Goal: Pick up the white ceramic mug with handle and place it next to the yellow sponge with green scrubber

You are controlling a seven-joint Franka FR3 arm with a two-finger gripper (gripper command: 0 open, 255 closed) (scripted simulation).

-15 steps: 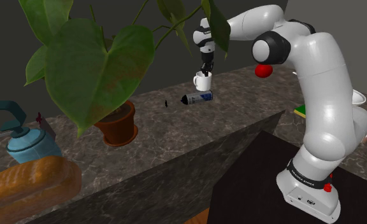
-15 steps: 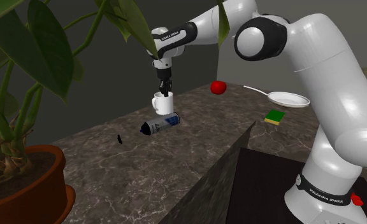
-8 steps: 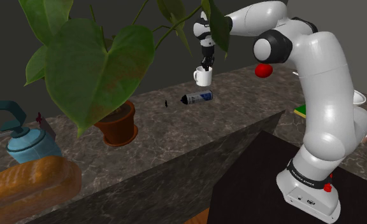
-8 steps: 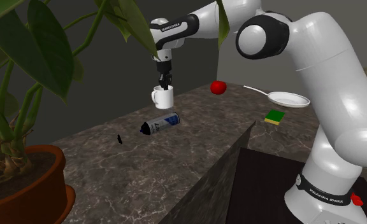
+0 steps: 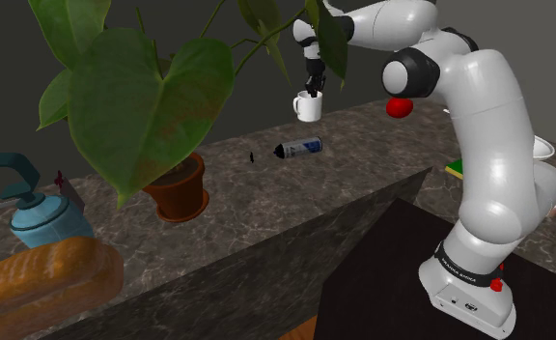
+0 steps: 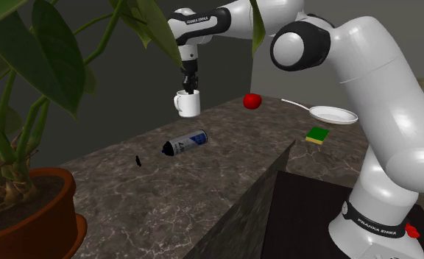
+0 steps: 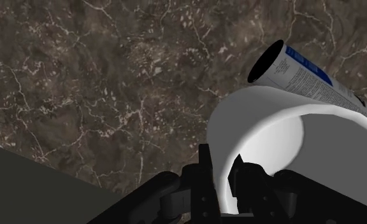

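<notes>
One mug tight in gripper

1. In the shoulder view the arm covers most of the sponge. A green and yellow sliver shows at the arm's 9 o'clock side.
2. A white dish at the arm's 3 o'clock side is partly behind it.
3. The arm's elbow covers the 12 o'clock part of a red thing, which is too small to name.
4. A leaf crosses the arm's wrist.
5. The 9 o'clock edge cuts off a blue kettle and a loaf.
6. A black speck at 9 o'clock of the lying can is too small to tell.
7. In the wrist view the white mug and the can both run out of frame, and the mug hides part of the can.
</notes>
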